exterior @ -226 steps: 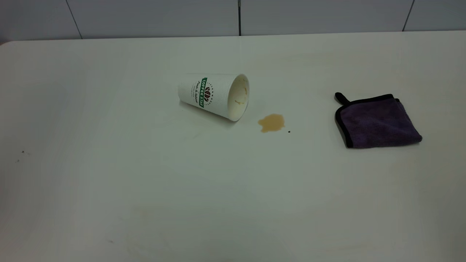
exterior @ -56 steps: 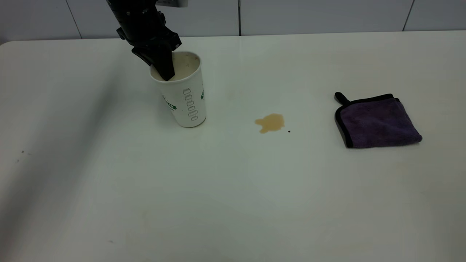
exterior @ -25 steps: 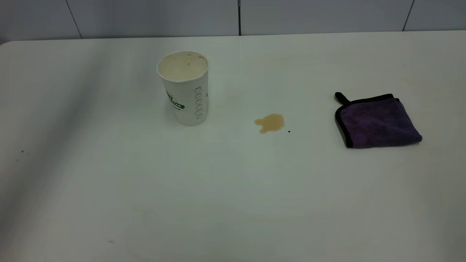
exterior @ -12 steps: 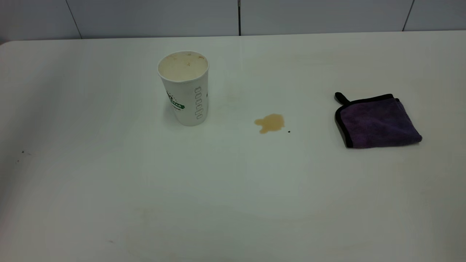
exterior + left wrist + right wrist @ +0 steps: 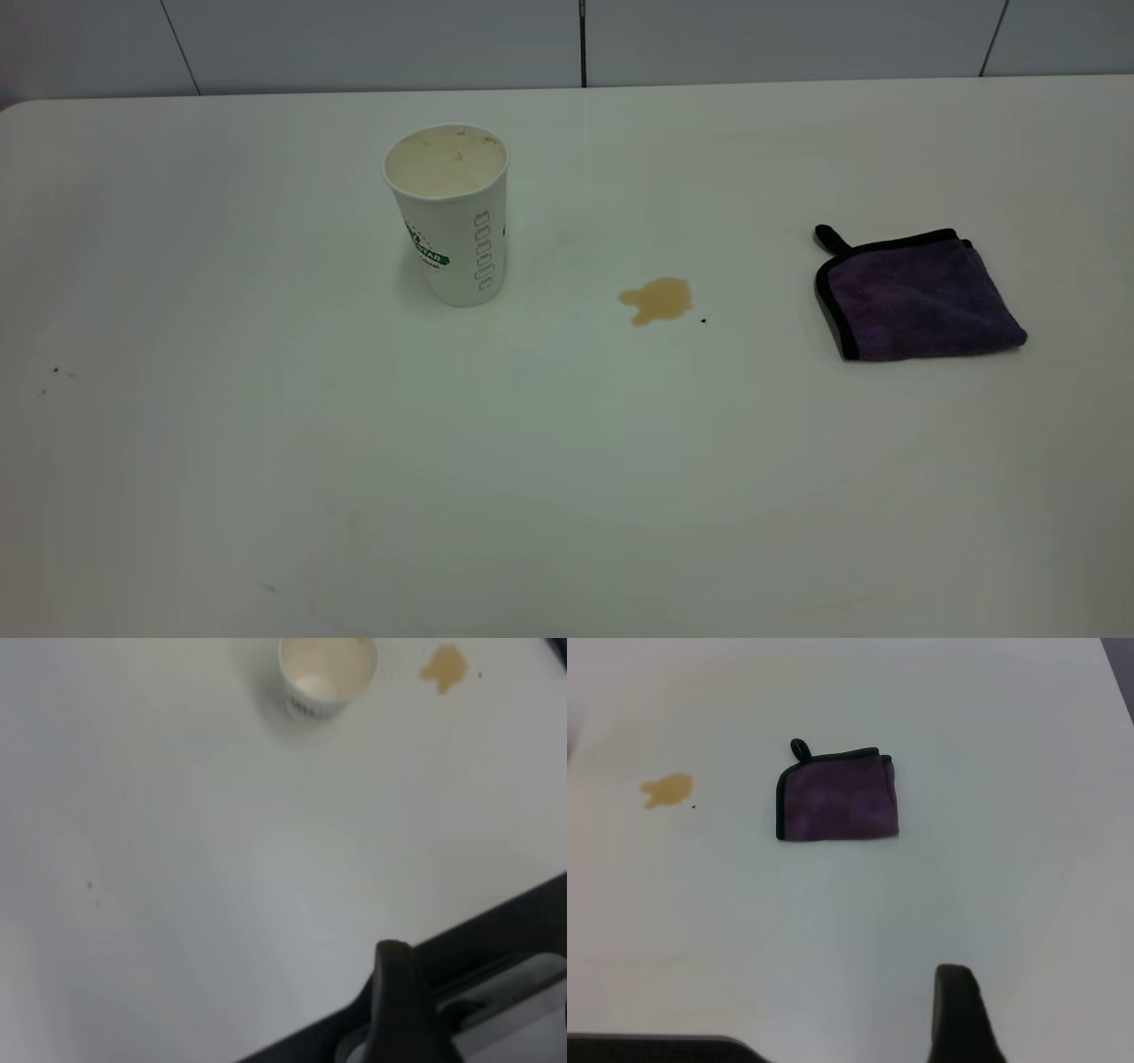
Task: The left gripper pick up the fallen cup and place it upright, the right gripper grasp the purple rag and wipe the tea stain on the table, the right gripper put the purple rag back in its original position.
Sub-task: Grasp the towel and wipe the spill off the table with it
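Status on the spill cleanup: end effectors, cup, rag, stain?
Both end effectors clear of the work area, fingers unreadable. Cup upright, free-standing on table. Tea stain unwiped; purple rag folded, untouched. Nothing between rag and stain except a tiny black speck.

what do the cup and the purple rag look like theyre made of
The cup: likely paper, matte white, with printed green lettering and a thin rolled rim. The purple rag: soft, fuzzy cloth, probably microfibre, folded, with black stitched edging and a hanging loop.

cup [image 5: 452, 226]: fallen → upright, further left | left gripper [image 5: 396, 1010]: off cup, withdrawn from exterior view
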Available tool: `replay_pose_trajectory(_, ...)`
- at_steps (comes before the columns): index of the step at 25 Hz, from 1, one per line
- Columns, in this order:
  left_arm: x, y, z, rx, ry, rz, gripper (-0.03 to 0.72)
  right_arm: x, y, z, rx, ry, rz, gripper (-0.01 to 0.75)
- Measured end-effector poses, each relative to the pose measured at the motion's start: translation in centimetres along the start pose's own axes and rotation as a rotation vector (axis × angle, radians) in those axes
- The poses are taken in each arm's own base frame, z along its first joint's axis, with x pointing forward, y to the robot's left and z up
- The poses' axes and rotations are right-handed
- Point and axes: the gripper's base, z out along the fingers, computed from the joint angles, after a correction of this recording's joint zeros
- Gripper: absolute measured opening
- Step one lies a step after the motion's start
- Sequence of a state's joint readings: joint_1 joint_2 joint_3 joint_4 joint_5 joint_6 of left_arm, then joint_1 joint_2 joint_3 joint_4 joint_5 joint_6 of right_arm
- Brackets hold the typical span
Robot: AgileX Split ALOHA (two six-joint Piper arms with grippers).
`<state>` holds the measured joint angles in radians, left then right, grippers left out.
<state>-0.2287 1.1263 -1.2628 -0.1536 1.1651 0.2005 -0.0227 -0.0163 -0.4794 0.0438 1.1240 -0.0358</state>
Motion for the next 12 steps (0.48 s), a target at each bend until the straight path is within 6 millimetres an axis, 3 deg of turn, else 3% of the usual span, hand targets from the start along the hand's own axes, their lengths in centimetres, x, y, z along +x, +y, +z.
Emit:
replay_pose_trajectory(7,10.2,-1.1,2.6,-0.010,0.117,-0.024,0.475,0.0,0.0,0.0,0.000,0.000,0.000,0.499)
replay_pose_trajectory(12,15.3,-1.3,5.0,-0.034,0.140,-0.039,0.475,0.0,0.0,0.0,0.000,0.000,0.000,0.499)
